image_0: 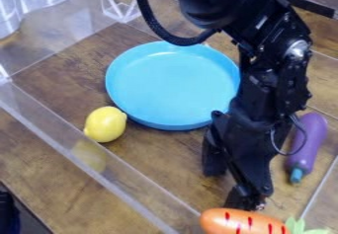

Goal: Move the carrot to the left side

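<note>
Orange and glossy, the carrot (243,222) lies at the bottom edge of your view, right of centre, on the wooden counter (79,75), its light-green top pointing right and partly cut off by the frame. Your tool (238,184) points straight down just above and beside the carrot's upper side, with its dark fingers (212,155) spread wide; nothing sits between them, and you cannot tell from this angle whether the lower finger touches the carrot. Your black arm (264,50) rises from the tool toward the top of the frame, crossing the right rim of the blue plate (165,80). That plate rests near the middle of the counter. You see the yellow lemon (106,123) just off the plate's lower left rim, well apart from the carrot. You see the purple eggplant (306,145) lying to the right of the arm, its stem end toward the bottom. Clear plastic walls (53,115) run along the left and near sides.
</note>
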Motion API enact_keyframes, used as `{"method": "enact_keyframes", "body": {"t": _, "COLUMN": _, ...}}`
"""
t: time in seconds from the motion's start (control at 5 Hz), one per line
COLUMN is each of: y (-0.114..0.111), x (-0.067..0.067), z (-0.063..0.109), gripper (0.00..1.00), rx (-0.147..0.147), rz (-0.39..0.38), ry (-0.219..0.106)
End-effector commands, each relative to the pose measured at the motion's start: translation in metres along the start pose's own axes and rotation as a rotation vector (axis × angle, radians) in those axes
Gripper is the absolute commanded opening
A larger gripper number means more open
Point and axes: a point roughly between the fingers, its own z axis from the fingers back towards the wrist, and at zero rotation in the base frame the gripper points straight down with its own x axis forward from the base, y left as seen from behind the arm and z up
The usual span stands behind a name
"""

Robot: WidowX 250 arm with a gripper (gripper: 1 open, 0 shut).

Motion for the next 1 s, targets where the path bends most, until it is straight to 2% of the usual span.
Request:
{"method": "enact_keyframes", "body": {"t": 0.0, "y": -0.016, "x": 0.008, "z": 0.005, "gripper": 1.0, "rx": -0.012, "rz": -0.073, "ry": -0.023}}
{"method": "enact_keyframes", "body": {"t": 0.8, "y": -0.021, "x": 0.019, "z": 0.005, "gripper": 1.0, "rx": -0.027, "rz": -0.121, "ry": -0.035}}
